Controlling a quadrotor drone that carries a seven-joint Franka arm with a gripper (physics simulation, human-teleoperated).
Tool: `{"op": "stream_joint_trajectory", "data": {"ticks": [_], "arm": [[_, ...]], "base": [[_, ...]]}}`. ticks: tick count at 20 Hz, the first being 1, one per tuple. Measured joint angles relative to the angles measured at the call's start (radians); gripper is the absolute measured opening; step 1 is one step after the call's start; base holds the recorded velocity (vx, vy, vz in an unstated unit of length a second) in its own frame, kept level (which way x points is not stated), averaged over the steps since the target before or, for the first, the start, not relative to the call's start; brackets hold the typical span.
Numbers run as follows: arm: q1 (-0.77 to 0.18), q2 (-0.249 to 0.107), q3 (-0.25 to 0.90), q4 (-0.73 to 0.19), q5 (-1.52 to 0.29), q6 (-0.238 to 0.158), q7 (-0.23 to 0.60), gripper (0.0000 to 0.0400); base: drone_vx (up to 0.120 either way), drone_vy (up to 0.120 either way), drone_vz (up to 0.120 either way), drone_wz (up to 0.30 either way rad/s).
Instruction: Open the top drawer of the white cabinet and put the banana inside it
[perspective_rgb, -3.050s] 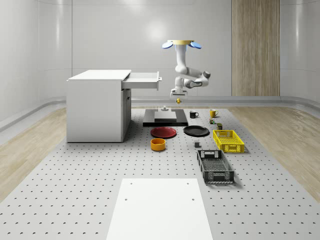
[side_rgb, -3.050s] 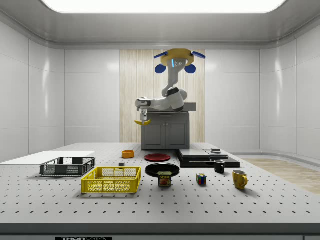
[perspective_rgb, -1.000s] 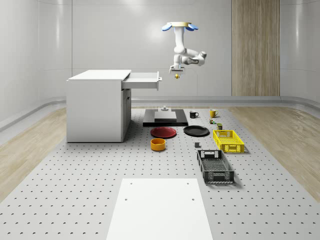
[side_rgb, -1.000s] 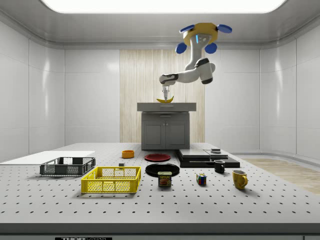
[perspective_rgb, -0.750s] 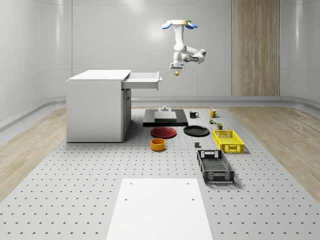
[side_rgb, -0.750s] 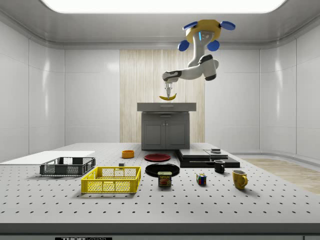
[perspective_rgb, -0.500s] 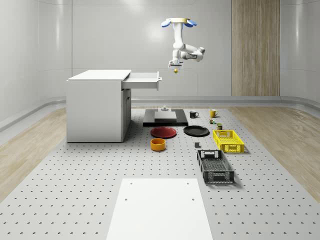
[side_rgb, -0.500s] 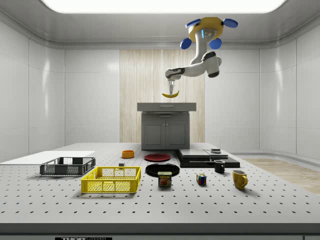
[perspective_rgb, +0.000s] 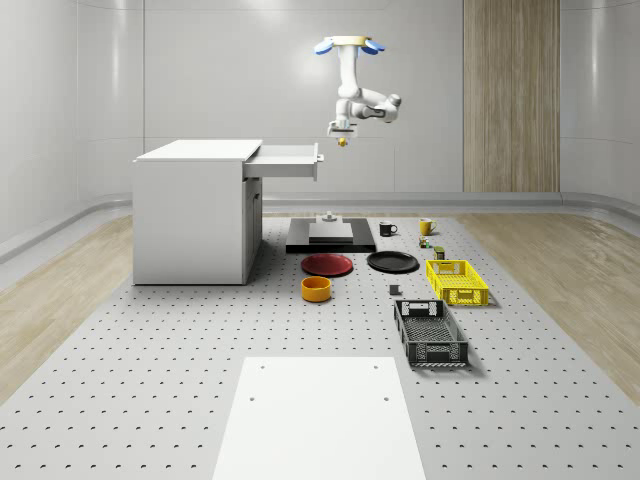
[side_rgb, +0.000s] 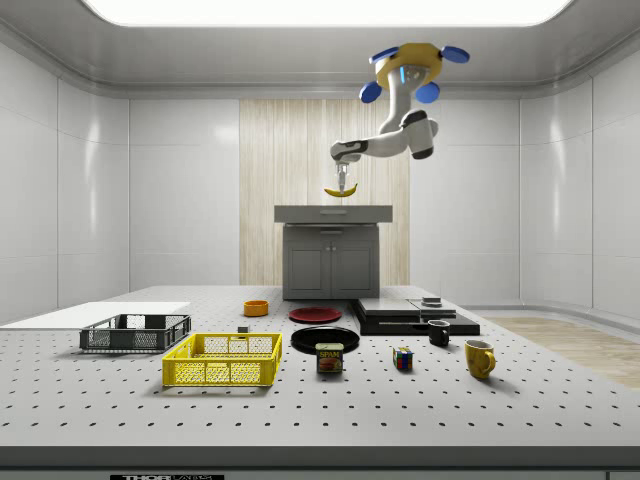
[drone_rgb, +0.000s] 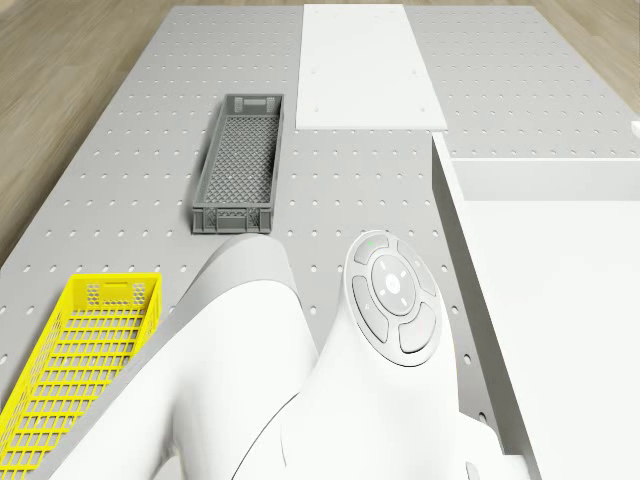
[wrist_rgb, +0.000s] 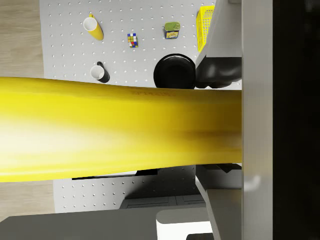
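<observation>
We hover high beside the white cabinet (perspective_rgb: 192, 212), just off its pulled-out top drawer (perspective_rgb: 288, 161). Our end effector (side_rgb: 343, 181) is clamped on the curved yellow banana (side_rgb: 340, 192), which hangs above drawer height. The carrying step is in hand; next we judge we must shift over the drawer's open tray, descend, then release.

The drone (side_rgb: 405, 62) has a yellow body with blue rotors; beneath it hangs a glossy white jointed arm (side_rgb: 392, 135) with a round grey button pad (drone_rgb: 393, 298).
</observation>
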Motion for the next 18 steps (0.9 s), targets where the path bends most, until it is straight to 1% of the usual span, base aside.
{"op": "stream_joint_trajectory", "data": {"ticks": [18], "arm": [[-0.002,0.004,0.001,0.0,0.002,-0.003,0.002,0.02]], "base": [[0.0,-0.12,0.0,0.0]]}}
